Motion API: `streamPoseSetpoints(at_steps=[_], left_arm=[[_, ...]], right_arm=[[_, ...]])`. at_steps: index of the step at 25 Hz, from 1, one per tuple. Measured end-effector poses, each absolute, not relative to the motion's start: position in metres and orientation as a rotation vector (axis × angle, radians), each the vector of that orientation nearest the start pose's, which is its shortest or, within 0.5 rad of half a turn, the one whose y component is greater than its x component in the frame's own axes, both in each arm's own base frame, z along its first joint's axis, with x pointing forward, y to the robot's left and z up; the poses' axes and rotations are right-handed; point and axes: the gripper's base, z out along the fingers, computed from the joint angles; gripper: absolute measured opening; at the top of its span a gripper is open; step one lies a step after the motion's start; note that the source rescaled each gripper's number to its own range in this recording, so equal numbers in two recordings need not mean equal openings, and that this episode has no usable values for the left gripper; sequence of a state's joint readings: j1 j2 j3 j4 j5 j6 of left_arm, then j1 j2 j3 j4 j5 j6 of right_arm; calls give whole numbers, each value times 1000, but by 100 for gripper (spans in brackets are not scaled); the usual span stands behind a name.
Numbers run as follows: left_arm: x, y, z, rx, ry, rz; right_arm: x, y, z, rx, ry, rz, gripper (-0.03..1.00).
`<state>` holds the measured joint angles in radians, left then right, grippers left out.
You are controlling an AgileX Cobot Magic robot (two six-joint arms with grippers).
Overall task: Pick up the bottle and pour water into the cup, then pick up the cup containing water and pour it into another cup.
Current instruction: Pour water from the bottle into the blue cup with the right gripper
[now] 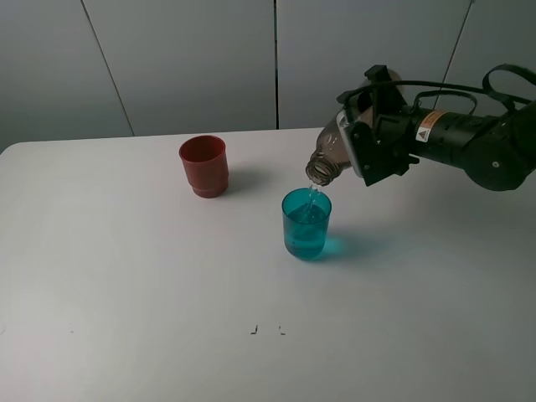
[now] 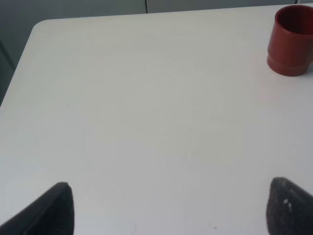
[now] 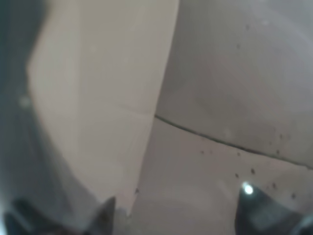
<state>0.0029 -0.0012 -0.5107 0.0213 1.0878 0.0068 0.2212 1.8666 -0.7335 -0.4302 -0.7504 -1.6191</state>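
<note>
While the white desk (image 1: 126, 293) fills most of what I see, a grey panelled wall (image 1: 184, 59) rises behind it. My right arm (image 1: 477, 142) reaches in from the right of the high view. At its end my right pincer (image 1: 373, 138) is clamped around the body of the bottle (image 1: 331, 151). I hold the bottle off the desk, tipped well over, with its open neck pointing down and to the left. My right wrist camera sits so close to that smoky plastic that it gives only a blur, so I cannot read any detail there. The teal cup (image 1: 306, 224) stands upright near the middle of the desk, just under the bottle's mouth, and it holds some water. The red cup (image 1: 203, 166) stands upright to the left of the teal cup and farther back, well apart from it, with nothing touching it. My left pincer (image 2: 168, 208) hangs over a bare stretch of desk, its dark fingers (image 2: 56, 210) spread wide with nothing between them. The red cup (image 2: 292, 40) stands some way beyond that pincer. A thin stream of water (image 1: 313, 197) runs from the bottle's mouth down into the teal cup. Two tiny dark marks (image 1: 254, 330) sit near the front of the desk.
</note>
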Motion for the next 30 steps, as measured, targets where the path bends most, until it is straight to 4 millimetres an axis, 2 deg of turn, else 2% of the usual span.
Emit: streamPoseSetpoints(at_steps=[30], left_arm=[[-7,2,278,-4,2059,27]], right_arm=[[332,101,147,-1870,704,-912,0]])
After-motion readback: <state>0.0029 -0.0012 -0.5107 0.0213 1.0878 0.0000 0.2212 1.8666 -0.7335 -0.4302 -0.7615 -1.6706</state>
